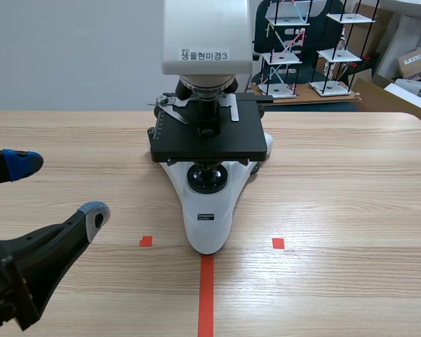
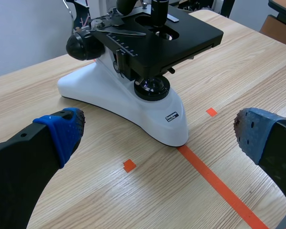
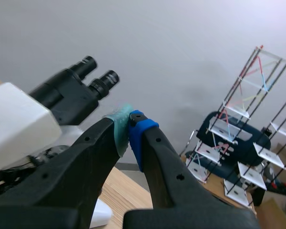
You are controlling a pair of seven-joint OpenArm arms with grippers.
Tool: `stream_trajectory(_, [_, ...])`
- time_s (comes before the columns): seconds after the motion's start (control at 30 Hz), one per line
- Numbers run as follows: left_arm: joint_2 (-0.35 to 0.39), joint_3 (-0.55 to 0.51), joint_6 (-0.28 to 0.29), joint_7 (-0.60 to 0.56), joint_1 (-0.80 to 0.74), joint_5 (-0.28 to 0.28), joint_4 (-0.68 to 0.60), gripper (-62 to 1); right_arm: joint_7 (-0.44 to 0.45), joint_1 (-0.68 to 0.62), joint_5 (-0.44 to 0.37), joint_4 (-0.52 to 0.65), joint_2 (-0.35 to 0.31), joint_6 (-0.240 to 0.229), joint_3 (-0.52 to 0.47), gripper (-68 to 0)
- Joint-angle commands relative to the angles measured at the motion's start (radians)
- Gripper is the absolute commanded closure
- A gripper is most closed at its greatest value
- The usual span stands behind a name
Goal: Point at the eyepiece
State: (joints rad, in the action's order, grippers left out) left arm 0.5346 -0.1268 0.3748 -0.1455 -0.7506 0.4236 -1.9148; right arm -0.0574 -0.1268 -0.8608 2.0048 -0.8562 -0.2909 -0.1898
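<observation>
Pointing with its two pads pressed together and nothing between them, the right gripper point(image 3: 129, 129) sat close to the twin eyepiece point(image 3: 108, 78), which lay just ahead of the tips and apart from them, angling up from the microscope point(image 3: 16, 119) head. Being rigid glass optics on a heavy stand, the eyepiece probably wanted no grip, only a near tip. Open air lay ahead; the white head crowded one side. The left gripper point(image 1: 56, 188) hung spread wide and empty, low over the table point(image 1: 351, 196) beside the base.
</observation>
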Motion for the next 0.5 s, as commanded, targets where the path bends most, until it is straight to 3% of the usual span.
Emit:
stream_trajectory(0.0, [0.0,0.005,0.002,-0.015,0.0,0.006,-0.011,-62.3,0.011,0.074,-0.007,-0.038,-0.002,0.008,0.035,-0.1])
stream_trajectory(0.3, [0.0,0.005,0.002,-0.015,0.0,0.006,-0.011,-62.3,-0.036,0.446,-0.007,-0.216,0.031,0.003,0.308,0.0])
stream_trajectory(0.47, [0.0,0.005,0.002,-0.014,0.0,0.006,-0.011,-62.3,-0.163,0.637,-0.007,-0.333,0.124,-0.034,0.418,0.0])
